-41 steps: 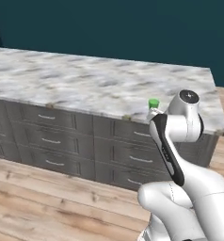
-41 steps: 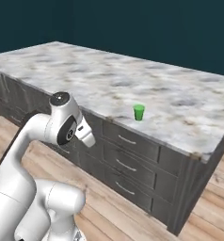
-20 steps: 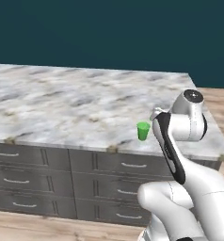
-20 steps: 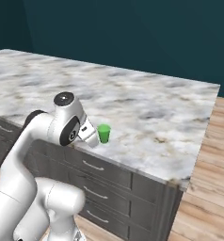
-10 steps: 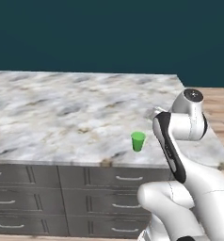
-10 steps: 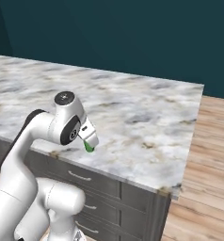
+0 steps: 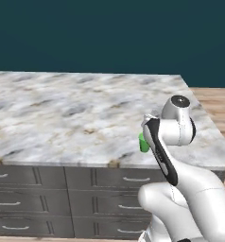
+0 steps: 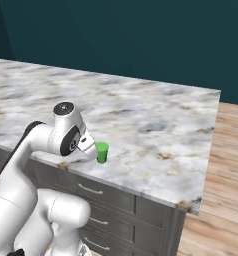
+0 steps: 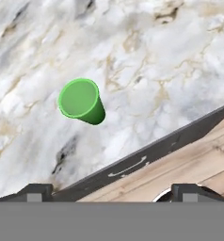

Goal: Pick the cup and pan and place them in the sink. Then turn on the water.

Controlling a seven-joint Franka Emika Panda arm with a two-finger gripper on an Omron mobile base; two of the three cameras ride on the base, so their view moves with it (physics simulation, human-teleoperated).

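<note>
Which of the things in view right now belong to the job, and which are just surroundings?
Job:
- cup, upright on the countertop near its front edge
- gripper, open, empty, higher than the cup and off to its side

Surroundings:
- marble countertop
- grey drawers under it
- wooden floor

One green cup (image 9: pixel 81 101) is counted, standing on one marble countertop (image 7: pixel 62 118). Beneath the countertop, dark grey drawers (image 7: pixel 29 177) are seen in several rows, though their full number cannot be told. One wooden floor (image 8: pixel 226 200) is seen.
</note>
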